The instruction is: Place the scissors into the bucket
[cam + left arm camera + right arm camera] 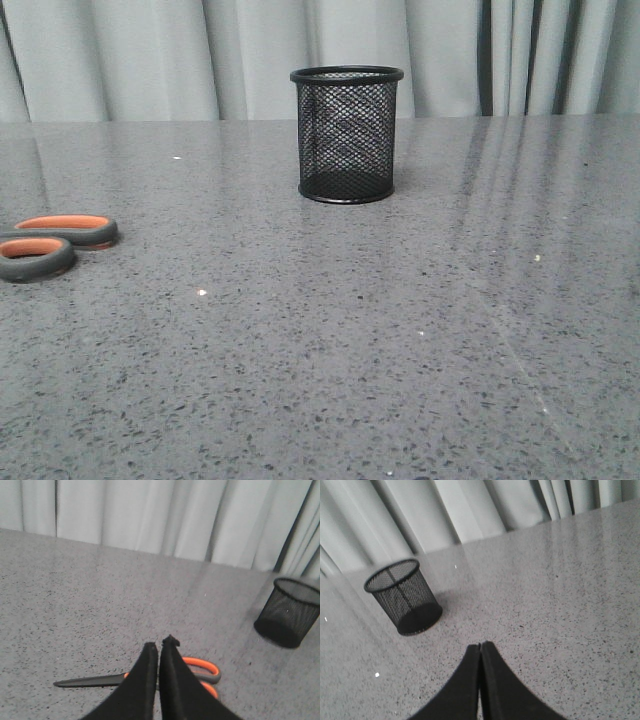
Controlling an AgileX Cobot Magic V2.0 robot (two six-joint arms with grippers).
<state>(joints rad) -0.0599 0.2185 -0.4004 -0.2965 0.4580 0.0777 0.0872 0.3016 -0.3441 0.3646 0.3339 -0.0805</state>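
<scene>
The scissors (50,243) lie flat on the grey table at the far left of the front view; only their grey, orange-lined loop handles show there. In the left wrist view the scissors (95,681) lie beyond and partly behind my left gripper (160,644), which is shut and holds nothing. The bucket (346,134), a black wire-mesh cup, stands upright at the centre back. It also shows as the bucket (291,612) in the left wrist view and the bucket (403,596) in the right wrist view. My right gripper (481,645) is shut and empty, above bare table.
The grey speckled tabletop (330,350) stretches wide around both things. Pale curtains (200,50) hang along its far edge. Neither arm appears in the front view.
</scene>
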